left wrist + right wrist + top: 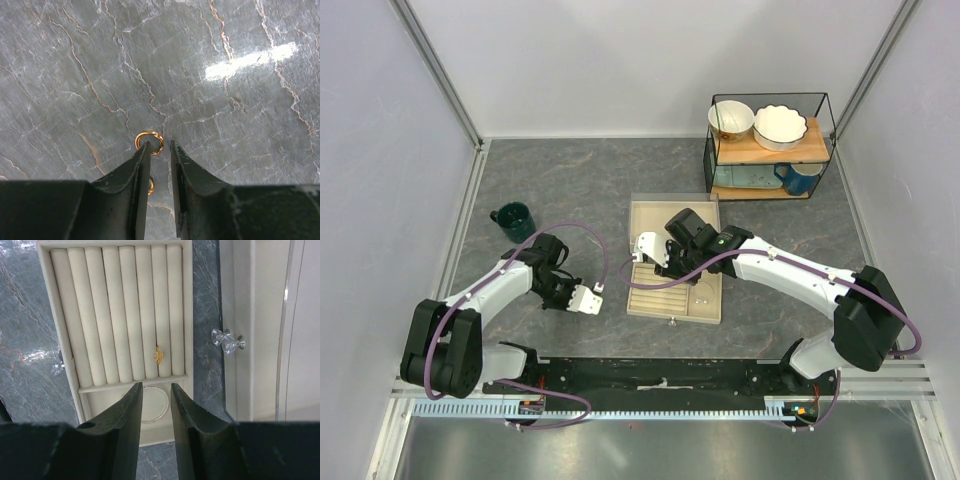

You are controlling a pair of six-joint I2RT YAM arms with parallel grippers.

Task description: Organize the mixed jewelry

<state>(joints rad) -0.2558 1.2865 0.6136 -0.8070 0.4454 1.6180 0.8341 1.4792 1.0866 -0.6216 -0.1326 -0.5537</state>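
Our left fingers (160, 145) hang low over the grey marbled tabletop (570, 180), set to a narrow gap with nothing clamped between them. A small gold ring (149, 142) lies flat on the stone right at the tip of one finger (142, 165). We cannot tell whether the two touch. A second gold piece (150, 185) shows further back in the gap, half hidden behind that same finger.

Our right fingers (156, 385) hover over the beige tray (46, 300), also only narrowly parted and holding nothing. In the right wrist view the tray's ridged rolls run away from us, and a gold ring (158, 355) sits in a slot between two rolls towards the right side. Below the rolls, in the shallow end compartment, lies the silvery hoop (161, 390), partly covered by the fingers. A crystal knob (227, 340) stands out from the beige panel just beside the tray.

From above, the tray (705, 300) lies mid-tabletop with the right arm reaching over it. The left arm is bent in to the left of the tray, apart from it. A green mug (512, 220) stands further left, and a wire rack (770, 150) with bowls sits at the far right.
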